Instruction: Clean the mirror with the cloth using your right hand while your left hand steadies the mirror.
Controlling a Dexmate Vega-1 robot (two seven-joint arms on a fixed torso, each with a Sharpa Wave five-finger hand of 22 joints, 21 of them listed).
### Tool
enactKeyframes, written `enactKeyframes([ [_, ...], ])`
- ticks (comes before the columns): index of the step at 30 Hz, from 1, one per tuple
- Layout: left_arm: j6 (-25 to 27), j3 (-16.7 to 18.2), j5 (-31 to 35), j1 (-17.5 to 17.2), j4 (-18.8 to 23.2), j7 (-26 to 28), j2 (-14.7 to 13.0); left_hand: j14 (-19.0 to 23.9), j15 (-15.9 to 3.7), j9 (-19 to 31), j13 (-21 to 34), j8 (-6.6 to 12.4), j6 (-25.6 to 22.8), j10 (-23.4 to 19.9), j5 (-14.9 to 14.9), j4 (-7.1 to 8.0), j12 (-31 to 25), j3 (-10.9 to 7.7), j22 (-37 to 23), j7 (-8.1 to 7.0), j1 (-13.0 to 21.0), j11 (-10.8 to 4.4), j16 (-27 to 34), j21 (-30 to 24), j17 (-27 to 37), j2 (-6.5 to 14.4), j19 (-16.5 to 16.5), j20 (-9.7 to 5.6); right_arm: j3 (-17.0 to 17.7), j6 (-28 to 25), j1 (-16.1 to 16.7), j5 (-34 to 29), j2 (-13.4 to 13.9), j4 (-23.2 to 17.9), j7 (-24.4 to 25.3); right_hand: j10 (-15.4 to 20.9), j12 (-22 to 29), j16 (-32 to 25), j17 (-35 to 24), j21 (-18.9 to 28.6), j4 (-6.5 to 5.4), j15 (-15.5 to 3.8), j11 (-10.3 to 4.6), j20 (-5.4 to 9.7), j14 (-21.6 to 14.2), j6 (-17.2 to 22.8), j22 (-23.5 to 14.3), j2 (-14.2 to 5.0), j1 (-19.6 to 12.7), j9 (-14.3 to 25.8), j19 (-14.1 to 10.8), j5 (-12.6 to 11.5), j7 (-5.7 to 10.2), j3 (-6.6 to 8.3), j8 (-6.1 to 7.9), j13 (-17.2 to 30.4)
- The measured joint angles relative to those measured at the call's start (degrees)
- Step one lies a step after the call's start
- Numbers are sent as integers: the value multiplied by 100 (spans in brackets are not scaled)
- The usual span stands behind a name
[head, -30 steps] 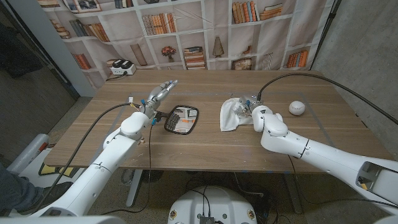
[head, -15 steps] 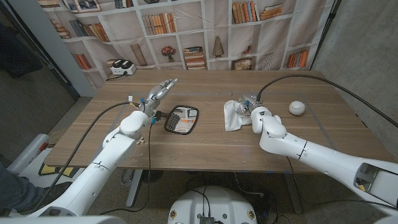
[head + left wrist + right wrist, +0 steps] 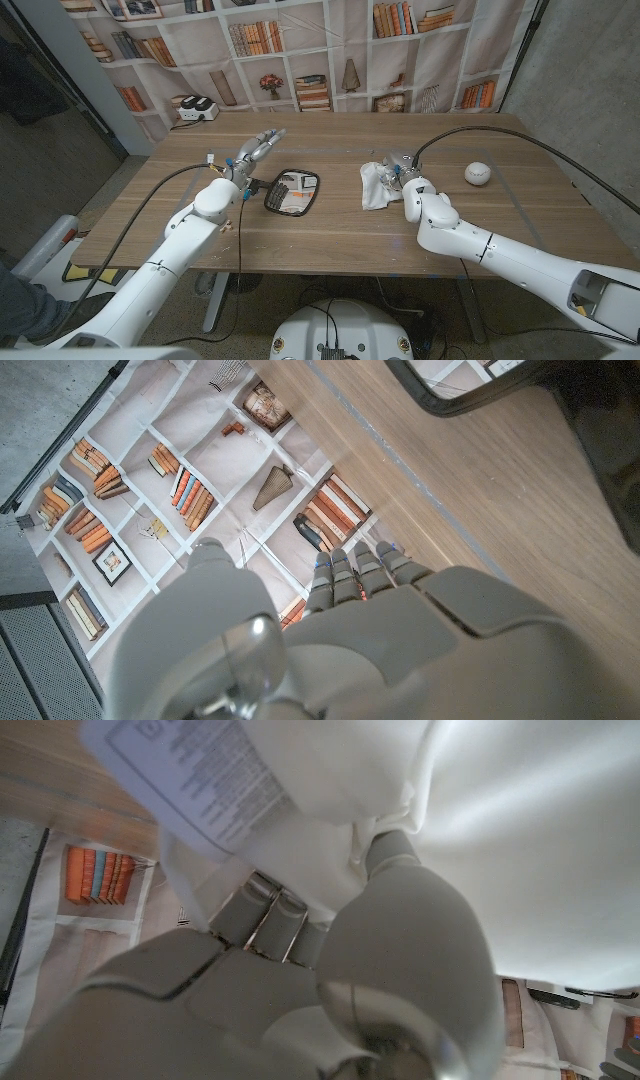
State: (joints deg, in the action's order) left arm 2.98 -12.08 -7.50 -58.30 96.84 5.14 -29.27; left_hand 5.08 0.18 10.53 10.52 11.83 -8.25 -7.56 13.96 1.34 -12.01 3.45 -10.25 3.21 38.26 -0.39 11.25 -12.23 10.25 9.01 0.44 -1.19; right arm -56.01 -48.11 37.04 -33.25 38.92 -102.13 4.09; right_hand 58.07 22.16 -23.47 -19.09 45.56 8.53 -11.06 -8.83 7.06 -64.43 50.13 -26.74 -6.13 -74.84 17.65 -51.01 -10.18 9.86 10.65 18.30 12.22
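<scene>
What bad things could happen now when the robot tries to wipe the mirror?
The left hand hovers beside the mirror without touching it, so the mirror could slide if wiped now. The cloth hangs loosely from the right hand and might slip out. The white ball nearby could get knocked.

I see white cloth (image 3: 377, 186), printed white label (image 3: 200, 775) with grey text. Mirror (image 3: 292, 192) black-framed, reflecting book pattern. Desk (image 3: 330, 232) brown wood grain. Ball (image 3: 477, 173) white. Both arms white, left robot hand (image 3: 256, 148) and right robot hand (image 3: 402, 168) grey. Backdrop (image 3: 330, 50): printed bookshelf pattern.
</scene>
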Motion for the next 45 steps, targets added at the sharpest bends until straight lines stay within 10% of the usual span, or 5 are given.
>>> enactKeyframes([
  [31, 345, -84, 1125, -625, 687, 792, -632, 236, -176, 0, 29, 48, -282, -250, -85, -10, -35, -43, 0, -188, 139, -163, 29, -12, 0, -57, 192, -75, 248, -16, 248, -412, -323, -157, 1113, 72, 38, 47, -348, 508, -39, -54, 28, -91, -154, 118, -210, 44, -47, 92, 215, 25, 7, -39, -94, 14],
  [45, 313, -54, 1533, -958, 868, 1029, -1065, 343, -253, 0, 29, 48, -446, -409, -39, -349, 0, -110, -3, -352, 630, -350, -4, -12, -13, -318, 233, -75, 130, -197, 170, -586, -502, -176, 1144, 83, 15, 54, -365, 560, -39, -63, 18, -113, -162, 116, -212, 34, -37, 111, 276, 41, 6, -39, -100, 16],
])
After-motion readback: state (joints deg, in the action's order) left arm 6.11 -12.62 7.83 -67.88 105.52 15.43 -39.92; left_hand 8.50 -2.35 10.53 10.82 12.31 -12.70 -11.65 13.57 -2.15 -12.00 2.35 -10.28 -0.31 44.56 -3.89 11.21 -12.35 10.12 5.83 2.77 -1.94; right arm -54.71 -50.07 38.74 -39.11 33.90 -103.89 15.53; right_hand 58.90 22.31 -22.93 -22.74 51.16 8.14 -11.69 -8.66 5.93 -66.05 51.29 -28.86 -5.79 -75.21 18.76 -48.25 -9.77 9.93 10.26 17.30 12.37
